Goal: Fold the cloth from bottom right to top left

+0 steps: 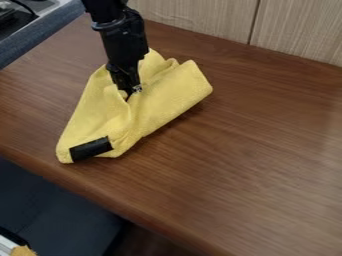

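The black gripper (131, 92) points down from the top of the camera view, its tip pressed into the upper middle of the yellow cloth (163, 97). Folds of fabric bunch around the tip and partly hide it. The cloth lies folded and rumpled on the left part of the table, one narrow end toward the lower left and a rounded folded edge at the right. A black patch (91, 148) marks the lower-left end.
The brown wooden table (247, 165) extends to the right of the cloth, with its front edge running diagonally below. A light wood-grain panel (200, 17) borders the back. Dark equipment (13, 17) stands at the upper left, beyond the table's edge.
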`<state>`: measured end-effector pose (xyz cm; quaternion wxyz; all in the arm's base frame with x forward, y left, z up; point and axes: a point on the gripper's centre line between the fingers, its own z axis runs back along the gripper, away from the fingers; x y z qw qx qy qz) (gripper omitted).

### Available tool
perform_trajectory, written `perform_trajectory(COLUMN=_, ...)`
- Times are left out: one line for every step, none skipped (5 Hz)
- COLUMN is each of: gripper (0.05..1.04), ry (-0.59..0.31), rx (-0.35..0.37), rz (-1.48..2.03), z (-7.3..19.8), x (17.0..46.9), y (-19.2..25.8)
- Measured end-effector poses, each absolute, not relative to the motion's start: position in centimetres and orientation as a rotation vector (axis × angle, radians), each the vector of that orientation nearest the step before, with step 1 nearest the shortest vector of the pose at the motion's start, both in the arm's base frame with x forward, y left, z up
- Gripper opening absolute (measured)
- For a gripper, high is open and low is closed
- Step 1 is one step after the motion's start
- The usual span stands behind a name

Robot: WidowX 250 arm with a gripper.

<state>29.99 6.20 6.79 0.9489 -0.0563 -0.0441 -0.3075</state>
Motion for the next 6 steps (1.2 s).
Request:
perform_trajectory(gripper=0.272, ry=-0.069, rx=-0.117, rz=-0.613, z=6.8, x=29.7, y=6.2)
perform_trajectory(gripper=0.531, ry=-0.048, rx=-0.115, rz=-0.623, z=6.9, x=29.5, y=6.1)
perform_trajectory(gripper=0.815, ry=-0.035, rx=-0.099, rz=-0.638, z=7.4, x=29.4, y=5.8)
perform_trajectory(gripper=1.007, ry=-0.048, rx=-0.088, rz=-0.644, z=8.7, x=29.3, y=5.7)
perform_trajectory(gripper=1.006, ry=-0.055, rx=-0.078, rz=-0.657, z=9.6, x=29.3, y=5.4)
perform_trajectory(gripper=1.001, ry=-0.068, rx=-0.078, rz=-0.660, z=10.4, x=29.3, y=5.2)
